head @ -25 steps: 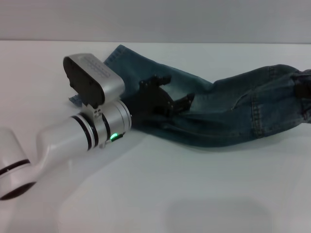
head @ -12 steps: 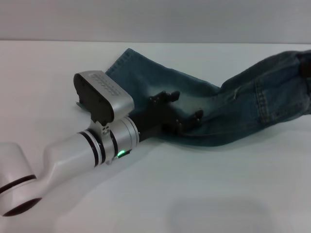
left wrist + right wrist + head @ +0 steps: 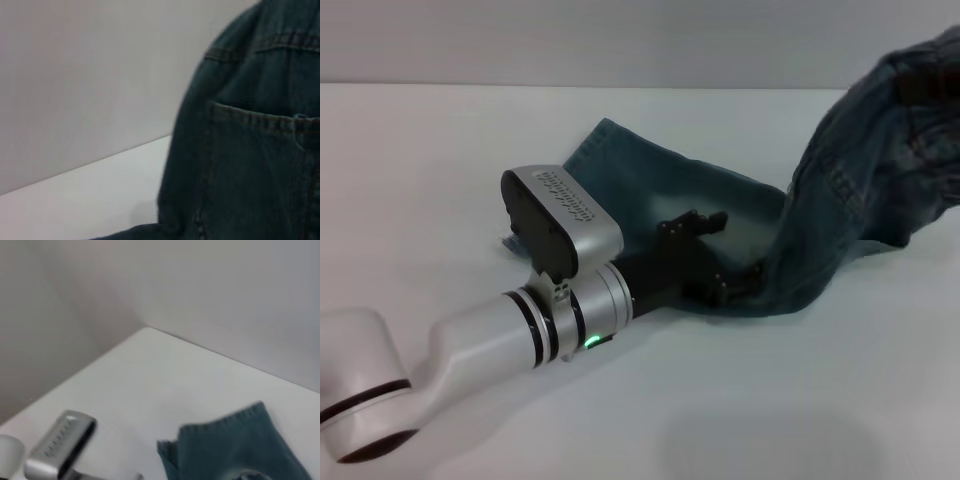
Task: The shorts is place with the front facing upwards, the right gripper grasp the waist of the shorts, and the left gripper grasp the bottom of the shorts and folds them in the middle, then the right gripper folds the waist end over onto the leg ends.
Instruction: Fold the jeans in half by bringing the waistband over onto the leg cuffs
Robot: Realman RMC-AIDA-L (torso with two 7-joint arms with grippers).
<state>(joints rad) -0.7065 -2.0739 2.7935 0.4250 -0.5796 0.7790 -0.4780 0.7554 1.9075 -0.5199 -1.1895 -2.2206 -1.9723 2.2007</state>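
Observation:
The blue denim shorts (image 3: 720, 195) lie folded lengthwise across the white table. The leg ends (image 3: 603, 137) rest flat at the far left, and their stitched hem (image 3: 220, 432) also shows in the right wrist view. My left gripper (image 3: 720, 252) is open, with its black fingers (image 3: 695, 223) spread on the denim near the middle. The waist end (image 3: 890, 120) hangs lifted off the table at the far right. My right gripper (image 3: 923, 88) shows only as a dark patch in the bunched cloth at its top. A stitched pocket (image 3: 250, 170) shows at the right of the left wrist view.
The white table (image 3: 720, 400) runs wide in front of the shorts and to their left, with a grey wall behind. The left arm's silver wrist and grey camera housing (image 3: 560, 215) cover the near leg edge; that housing (image 3: 60, 445) shows in the right wrist view.
The waist end has risen from the table high at the right and swung leftward. The left gripper has slid right along the shorts, and the leg ends have shifted right with it.

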